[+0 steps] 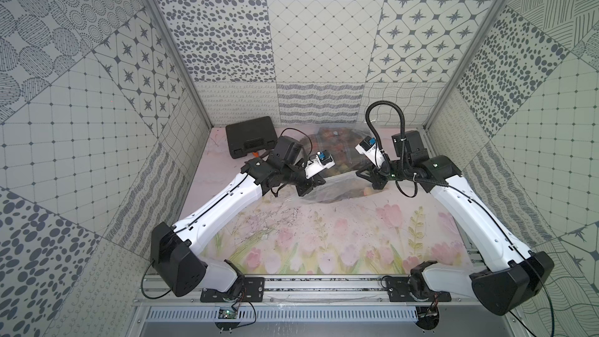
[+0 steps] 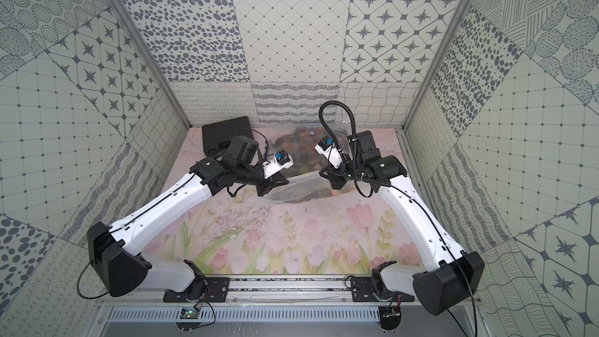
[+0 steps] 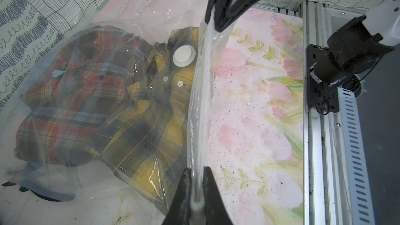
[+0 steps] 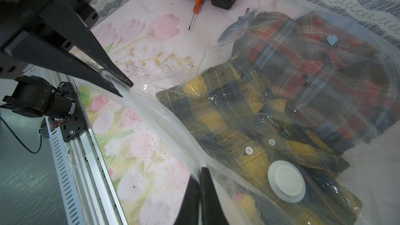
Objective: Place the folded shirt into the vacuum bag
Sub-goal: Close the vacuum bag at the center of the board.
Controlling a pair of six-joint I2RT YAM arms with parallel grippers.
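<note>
Pinching the near edge of the vacuum bag (image 3: pixel 200 109) taut between them, the left jaws and the right jaws are both clamped tight on the clear plastic above the floral surface (image 1: pixel 324 238). Inside the bag, the folded yellow plaid shirt (image 3: pixel 151 115) lies under the white valve cap (image 3: pixel 184 56), with a red plaid shirt (image 3: pixel 86 87) beside it, farther back. Beyond, a screwdriver (image 4: pixel 195 9) lies just beside a black case (image 1: pixel 251 136).

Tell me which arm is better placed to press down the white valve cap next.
Right, probably. The right gripper pinches the vacuum bag by its edge just beside the valve cap; the left gripper pinches the same edge much farther from it. It must let go first.
</note>
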